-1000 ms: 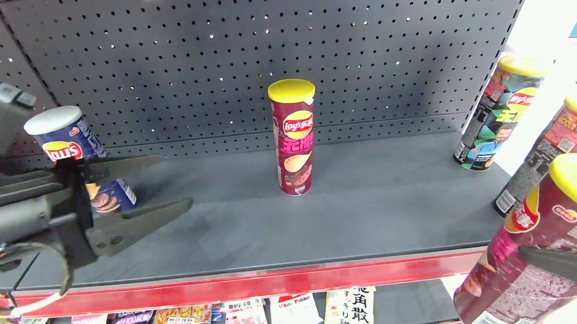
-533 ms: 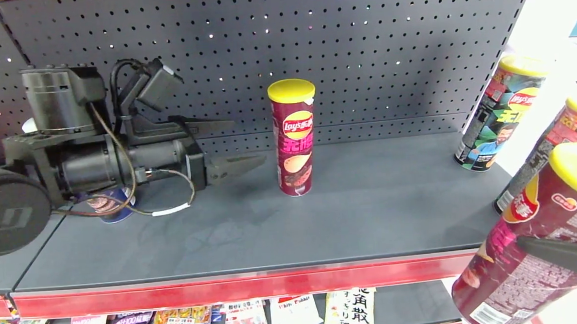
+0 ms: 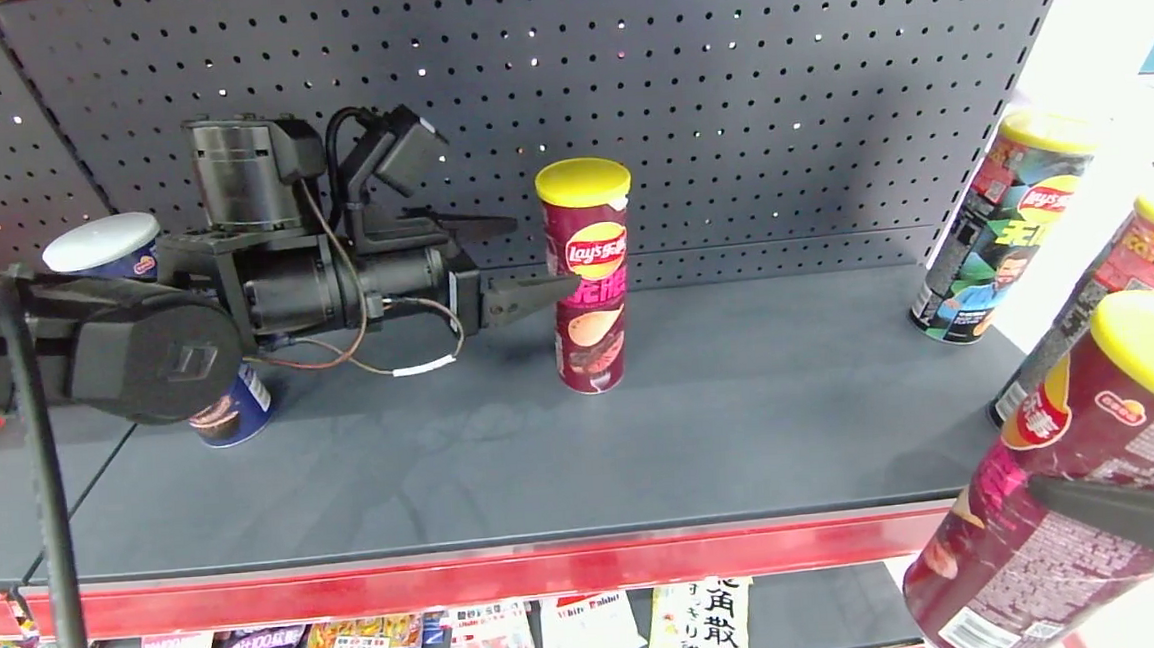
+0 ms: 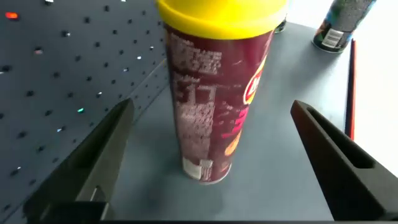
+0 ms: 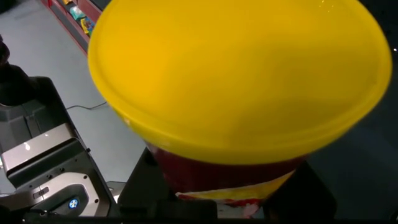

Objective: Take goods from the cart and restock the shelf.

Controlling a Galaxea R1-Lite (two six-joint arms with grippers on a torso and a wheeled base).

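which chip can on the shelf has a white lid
The blue cylindrical chip can at the shelf's left end, partly behind the left arm. The maroon can mid-shelf and the multicoloured cans at the right have yellow lids.

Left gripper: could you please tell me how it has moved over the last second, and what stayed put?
The open left gripper moved right along the shelf, from the blue can to the standing maroon can, which its fingertips have only just reached, ungripped. Both cans stayed put; the right gripper, holding a second maroon can, barely shifted.
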